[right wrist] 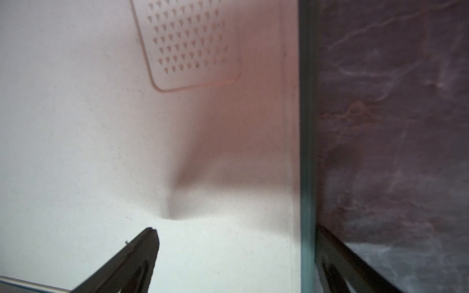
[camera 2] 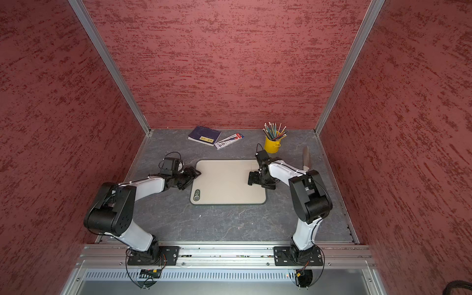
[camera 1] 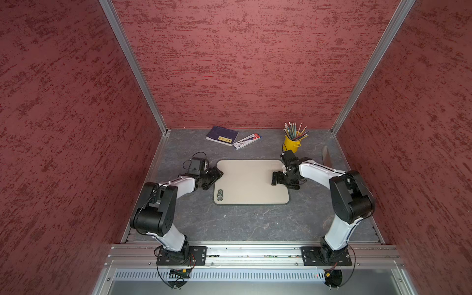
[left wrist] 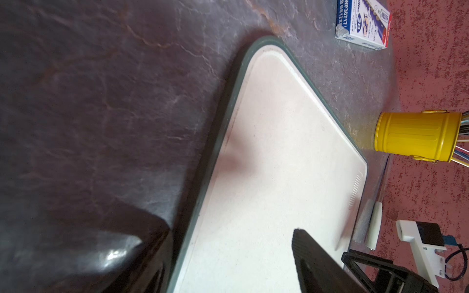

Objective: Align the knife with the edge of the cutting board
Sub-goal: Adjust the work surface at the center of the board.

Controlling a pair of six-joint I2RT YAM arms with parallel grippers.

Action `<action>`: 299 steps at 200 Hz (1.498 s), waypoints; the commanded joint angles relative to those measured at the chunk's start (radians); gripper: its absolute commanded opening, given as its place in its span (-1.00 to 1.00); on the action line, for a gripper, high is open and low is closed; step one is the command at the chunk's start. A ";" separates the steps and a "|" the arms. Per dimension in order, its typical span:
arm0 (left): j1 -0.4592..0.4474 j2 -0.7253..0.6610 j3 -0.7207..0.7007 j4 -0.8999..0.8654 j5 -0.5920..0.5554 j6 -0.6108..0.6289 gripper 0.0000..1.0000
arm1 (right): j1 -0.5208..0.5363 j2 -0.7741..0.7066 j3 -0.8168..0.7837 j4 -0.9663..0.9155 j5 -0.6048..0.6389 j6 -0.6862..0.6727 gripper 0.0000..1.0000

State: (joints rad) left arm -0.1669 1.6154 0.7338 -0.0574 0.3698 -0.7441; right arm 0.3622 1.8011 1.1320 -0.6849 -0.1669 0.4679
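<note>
The beige cutting board lies flat in the middle of the dark table, its green badge at the near left corner. The knife lies on the table well right of the board, near the right wall, blade pointing away. My right arm hides its handle in both top views; the pale handle shows in the left wrist view. My left gripper stands open astride the board's left edge. My right gripper stands open astride the right edge. Neither holds anything.
A yellow pot of pencils stands beyond the board's far right corner. A dark-blue booklet and a pencil box lie at the back. Red walls close in the left, right and far sides.
</note>
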 commanded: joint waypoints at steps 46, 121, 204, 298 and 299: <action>0.034 0.069 -0.028 -0.310 0.076 0.024 0.64 | -0.010 -0.013 0.052 0.050 -0.026 0.001 0.96; 0.040 0.129 0.049 -0.286 0.135 0.051 0.62 | -0.012 0.025 0.110 0.052 -0.063 0.003 0.96; 0.040 0.190 0.117 -0.275 0.172 0.045 0.61 | -0.014 0.076 0.165 0.048 -0.108 0.014 0.96; 0.029 0.238 0.178 -0.295 0.176 0.050 0.61 | -0.012 0.034 0.064 0.088 -0.129 0.057 0.97; 0.030 0.238 0.178 -0.295 0.175 0.051 0.61 | -0.011 0.034 0.065 0.088 -0.129 0.057 0.97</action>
State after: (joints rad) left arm -0.1047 1.7679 0.9577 -0.2882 0.5251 -0.7052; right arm 0.3229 1.8568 1.2171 -0.6739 -0.1707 0.4973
